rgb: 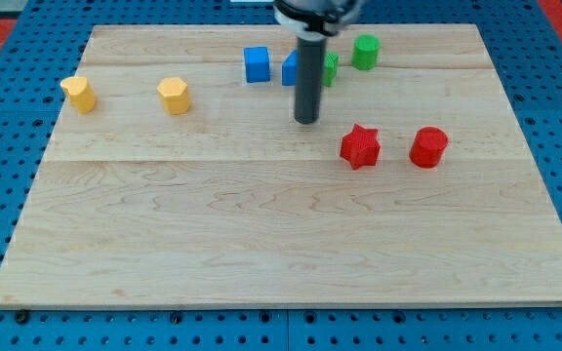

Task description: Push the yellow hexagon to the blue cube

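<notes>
The yellow hexagon [174,96] sits on the wooden board [261,244] at the upper left. The blue cube [256,64] stands to its right, near the view's top. My tip [306,121] rests on the board to the right of the hexagon and below-right of the blue cube, touching no block. The rod hides part of a second blue block [289,69] just right of the cube; its shape cannot be made out.
A second yellow block [79,94] lies at the far left. A green block [331,68] sits partly behind the rod, and a green cylinder [365,52] beyond it. A red star [360,146] and a red cylinder [428,147] lie right of my tip.
</notes>
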You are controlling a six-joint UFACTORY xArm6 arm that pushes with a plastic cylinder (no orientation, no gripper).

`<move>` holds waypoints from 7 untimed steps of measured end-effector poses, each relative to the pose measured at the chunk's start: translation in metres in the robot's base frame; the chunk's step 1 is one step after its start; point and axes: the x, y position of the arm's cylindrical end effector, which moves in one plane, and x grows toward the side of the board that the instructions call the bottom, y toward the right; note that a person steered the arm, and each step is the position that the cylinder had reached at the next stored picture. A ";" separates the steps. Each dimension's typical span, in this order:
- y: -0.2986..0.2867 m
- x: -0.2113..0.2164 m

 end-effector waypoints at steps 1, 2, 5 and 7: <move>-0.024 -0.040; -0.091 -0.053; -0.202 -0.008; -0.183 0.012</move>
